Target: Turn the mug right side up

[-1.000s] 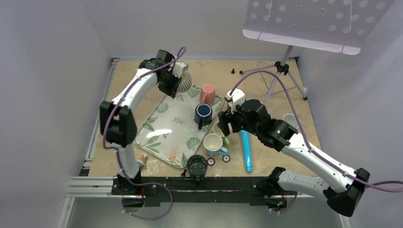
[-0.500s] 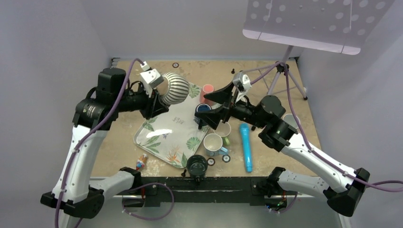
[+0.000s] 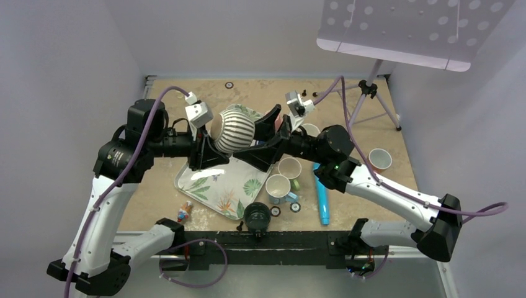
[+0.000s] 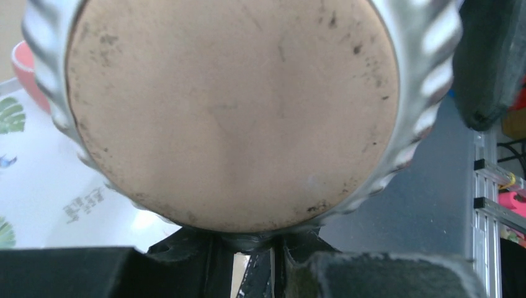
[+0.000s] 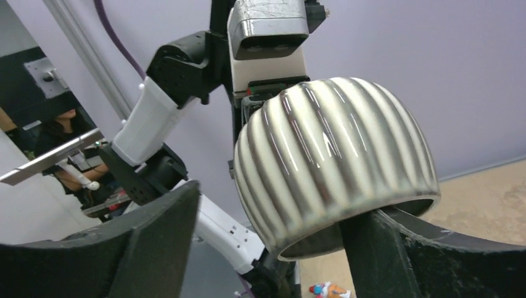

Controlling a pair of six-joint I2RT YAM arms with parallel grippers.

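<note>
Top external view: extended inward from the left, with the left arm's elbow raised high and its forearm level, the left gripper (image 3: 212, 148) clamped on the striped mug (image 3: 233, 129) at its base end and holding it in the air over the far half of the leaf-print tray (image 3: 214, 186). Met from the other side by the right arm, stretched across the tray's right edge, with the right gripper (image 3: 263, 138) spread wide, one finger at the mug's open mouth and one below. From the left wrist, the mug's tan unglazed base filling most of the frame. From the right wrist, the ribbed wall lying on its side, rim against or just beside the right-hand finger (image 5: 397, 254); cannot tell which. Just right of the tray, a white cup (image 3: 289, 167), a second white cup (image 3: 277, 185) and a blue tube (image 3: 322, 198). Off the tray's near corner, a black cup (image 3: 256, 216).
</note>
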